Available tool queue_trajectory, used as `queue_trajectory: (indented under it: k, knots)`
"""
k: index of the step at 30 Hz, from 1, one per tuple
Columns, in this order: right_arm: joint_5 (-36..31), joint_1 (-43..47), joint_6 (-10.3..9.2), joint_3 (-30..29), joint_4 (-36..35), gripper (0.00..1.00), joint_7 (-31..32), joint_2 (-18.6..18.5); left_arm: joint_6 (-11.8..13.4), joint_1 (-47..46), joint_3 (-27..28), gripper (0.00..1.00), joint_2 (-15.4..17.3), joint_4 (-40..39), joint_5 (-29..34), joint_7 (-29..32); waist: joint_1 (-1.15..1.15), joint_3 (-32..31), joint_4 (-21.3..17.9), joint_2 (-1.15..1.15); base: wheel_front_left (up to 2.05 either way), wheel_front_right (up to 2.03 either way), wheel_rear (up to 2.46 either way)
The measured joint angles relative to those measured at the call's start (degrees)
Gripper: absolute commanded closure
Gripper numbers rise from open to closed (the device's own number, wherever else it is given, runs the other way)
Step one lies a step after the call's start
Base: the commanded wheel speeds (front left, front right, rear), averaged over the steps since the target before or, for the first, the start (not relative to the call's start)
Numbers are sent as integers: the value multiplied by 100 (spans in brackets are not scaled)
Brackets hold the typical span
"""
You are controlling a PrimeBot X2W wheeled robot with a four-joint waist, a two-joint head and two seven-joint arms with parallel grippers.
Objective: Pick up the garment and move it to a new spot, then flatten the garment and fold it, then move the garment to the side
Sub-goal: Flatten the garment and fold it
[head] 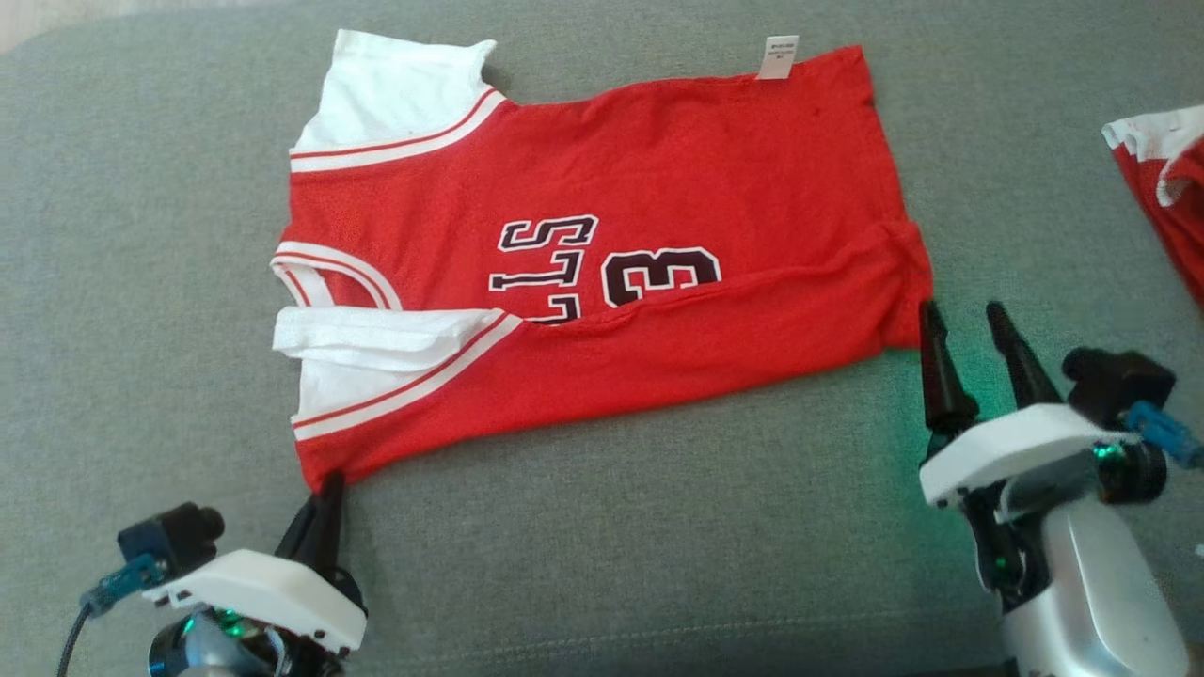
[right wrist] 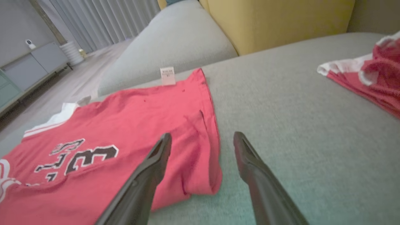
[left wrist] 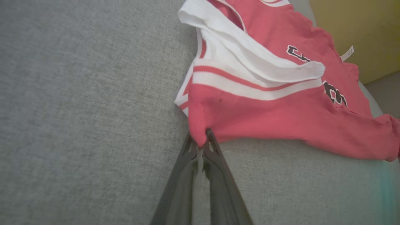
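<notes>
Left claw (head: 329,487) is clamped on the near sleeve-end corner of the red garment (head: 677,179), which lies spread on the grey sofa seat (head: 611,527) with its near edge folded over. Right claw (head: 964,315) has its fingers apart at the hem corner. Another red-and-white garment (head: 1162,179) lies farther right.

Sideways "3" and "LS" on red jersey (head: 677,160)
</notes>
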Motion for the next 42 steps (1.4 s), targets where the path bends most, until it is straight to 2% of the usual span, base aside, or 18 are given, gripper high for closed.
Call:
queue_trajectory:
  k: [9,16,17,19,21,22,29,35,39,42]
  knots:
    - [-221,-35,0,-146,836,0,393,0,-27,5,18,100,21,-383,5,-193,0,-24,183,0,0,0,0]
    - [-304,-697,0,-207,1656,0,501,-1,27,5,12,100,26,-579,52,-200,0,27,279,0,0,0,0]
    - [-312,-779,0,-205,1752,11,501,-2,27,4,11,100,26,-583,52,-199,0,32,285,0,0,0,0]
    - [-303,-922,0,-192,1936,57,528,-3,29,4,8,100,26,-587,52,-200,0,38,294,0,0,0,0]
    - [-303,-1038,0,-180,2095,79,553,-10,30,3,3,100,26,-587,52,-208,0,39,301,0,0,0,0]
    - [-303,-1073,0,-176,2145,99,553,-12,30,2,2,100,26,-587,52,-210,0,37,303,0,0,0,0]
    - [-4,-1043,0,-170,2024,100,683,-15,38,3,13,100,44,-617,57,-349,0,-17,289,0,0,0,0]
    - [552,-338,0,45,937,100,1121,-297,45,132,9,100,170,-1027,154,-375,0,-90,233,0,0,0,0]
    - [740,338,0,90,60,100,1412,-497,133,650,-8,100,280,-1439,191,-323,0,-124,172,0,0,0,0]
    - [751,666,0,24,-297,100,1526,-530,202,961,-34,100,308,-1610,203,-253,0,-132,151,0,0,0,0]
